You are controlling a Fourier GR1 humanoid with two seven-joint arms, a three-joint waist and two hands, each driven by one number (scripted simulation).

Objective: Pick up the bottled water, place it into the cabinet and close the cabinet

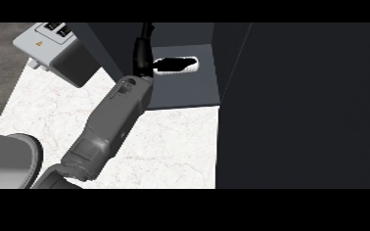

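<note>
Left hand [145, 54], black, at the end of a grey forearm rising from the lower left of the head view, reaches into the open cabinet [180, 90]. Whether it is spread or closed on anything cannot be told, as a dark shape overlaps the object beside it. The right hand is out of view.

The bottled water [192, 64] appears as a pale, elongated form lying on its side on the cabinet floor, just beside the hand, only its light margins showing. By judgement it is light, stiff and smooth-walled, so it can roll or slip; a hold across its mid-body would suit best.

The cabinet opening is narrow, bounded by a dark wall on the left and a broad dark panel [303, 103], probably the door, on the right. Withdrawal room lies back along the forearm, over the white marble counter [166, 147]. A grey appliance [43, 41] and a round grey vessel [14, 159] stand well apart on the left.
</note>
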